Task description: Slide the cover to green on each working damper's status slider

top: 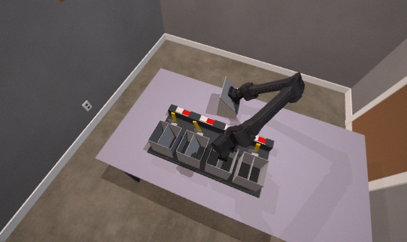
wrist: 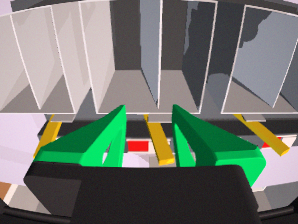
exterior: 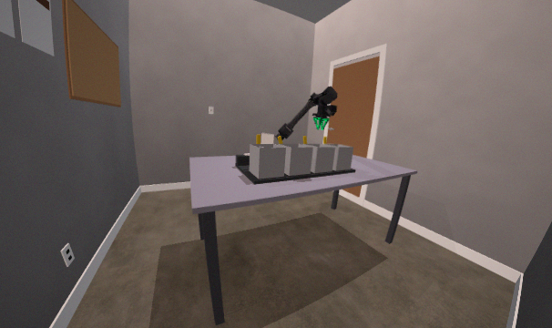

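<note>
Four grey box dampers stand in a row on a dark base: first [top: 164,138], second [top: 192,148], third [top: 220,165], fourth [top: 250,169]. Behind them runs the slider rail, showing red at the first [top: 186,113], second [top: 210,121] and fourth [top: 262,140] sliders; my arm hides the third. Yellow levers [top: 197,126] stand between dampers and rail. My gripper [top: 223,156] hangs above the third damper, fingers part open with nothing between them. In the wrist view the green fingers frame a yellow lever [wrist: 160,143], a red patch [wrist: 136,145] and a damper with an upright blade [wrist: 160,56].
A grey tilted plate [top: 228,95] stands at the arm's base behind the rail. From the side view the gripper [exterior: 321,123] is well above the damper tops [exterior: 299,159]. A brown door is beyond the table's far side.
</note>
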You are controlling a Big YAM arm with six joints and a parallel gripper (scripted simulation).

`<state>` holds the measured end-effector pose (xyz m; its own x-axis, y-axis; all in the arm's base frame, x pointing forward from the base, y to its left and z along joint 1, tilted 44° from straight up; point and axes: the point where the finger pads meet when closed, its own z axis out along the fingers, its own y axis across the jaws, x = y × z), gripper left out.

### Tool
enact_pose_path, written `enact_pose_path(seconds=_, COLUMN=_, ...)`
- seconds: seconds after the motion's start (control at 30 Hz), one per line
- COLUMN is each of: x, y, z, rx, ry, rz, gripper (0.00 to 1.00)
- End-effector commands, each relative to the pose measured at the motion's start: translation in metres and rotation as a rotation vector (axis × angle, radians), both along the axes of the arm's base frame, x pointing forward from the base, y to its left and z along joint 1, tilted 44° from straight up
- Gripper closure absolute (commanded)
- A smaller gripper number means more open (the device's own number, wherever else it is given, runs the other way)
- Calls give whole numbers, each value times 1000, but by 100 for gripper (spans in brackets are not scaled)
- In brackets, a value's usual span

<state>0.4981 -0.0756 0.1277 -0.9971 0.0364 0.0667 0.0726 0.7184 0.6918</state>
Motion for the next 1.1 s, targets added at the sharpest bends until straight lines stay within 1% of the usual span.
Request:
enact_pose_path(seconds=0.0, x=5, y=8, z=1, rx=-3, ry=6, rz=8, gripper=64)
enact_pose_path(seconds=0.7, x=5, y=8, z=1, rx=-3, ry=6, rz=8, gripper=64)
enact_pose_path(seconds=0.73, x=0, y=9, z=-1, rx=-1, ry=12, rz=8, gripper=64)
enact_pose_path(seconds=0.77, x=-3, y=-1, z=7, rx=-12, ry=-21, rz=-1, gripper=64)
enact_pose_path(seconds=0.8, x=-12, y=-13, z=6, rx=-14, ry=-31, rz=-14, gripper=64)
enact_pose_path(seconds=0.87, x=-40, y=-15, z=1, rx=-14, ry=-29, rz=-13, gripper=64)
enact_pose_path(seconds=0.93, x=-58, y=-17, z=-1, rx=-14, ry=-27, rz=-12, gripper=64)
enact_pose_path(seconds=1.0, x=-58, y=-17, z=-1, rx=-14, ry=-27, rz=-12, gripper=64)
enact_pose_path(seconds=1.07, x=-96, y=-22, z=-7, rx=-15, ry=-27, rz=-11, gripper=64)
